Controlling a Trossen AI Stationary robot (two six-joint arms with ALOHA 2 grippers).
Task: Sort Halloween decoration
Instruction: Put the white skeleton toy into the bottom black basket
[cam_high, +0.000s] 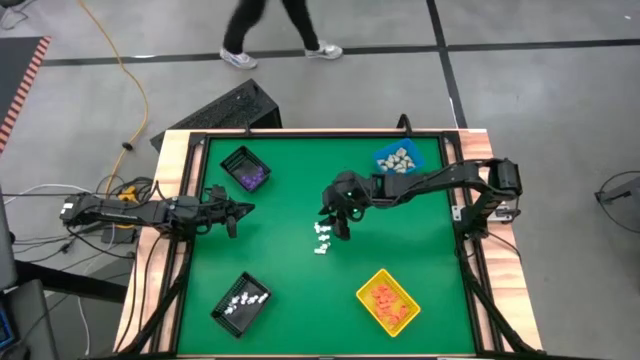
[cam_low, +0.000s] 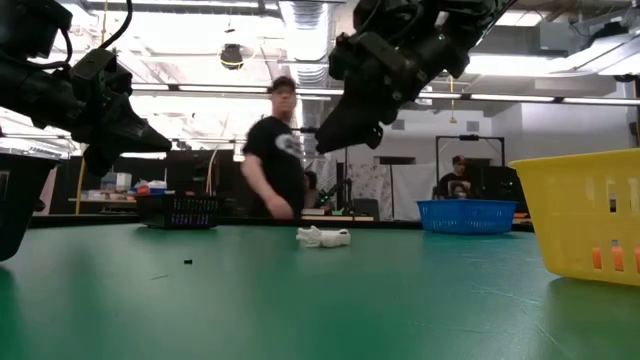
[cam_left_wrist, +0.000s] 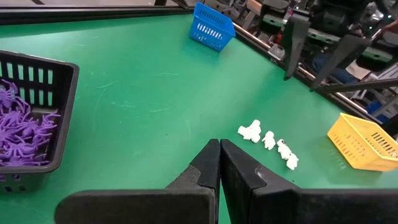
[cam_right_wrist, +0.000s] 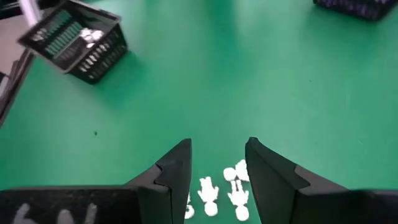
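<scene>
Right gripper (cam_right_wrist: 217, 163) fingers spread, empty, hovering above white figurines (cam_right_wrist: 227, 190); figurines below gap. Left gripper (cam_left_wrist: 219, 163) clenched, well apart.

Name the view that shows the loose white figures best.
Left wrist view: the white figures lie unobstructed in a row. High view shows tiny specks, low view one low clump, right wrist view a few between its fingers.

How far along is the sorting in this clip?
Nearly done: purple pieces, beige pieces, orange pieces and some white pieces already sit in bins. In hand: the right gripper, jaws open and empty, hovers over the last loose white figures. The left gripper waits shut.
</scene>
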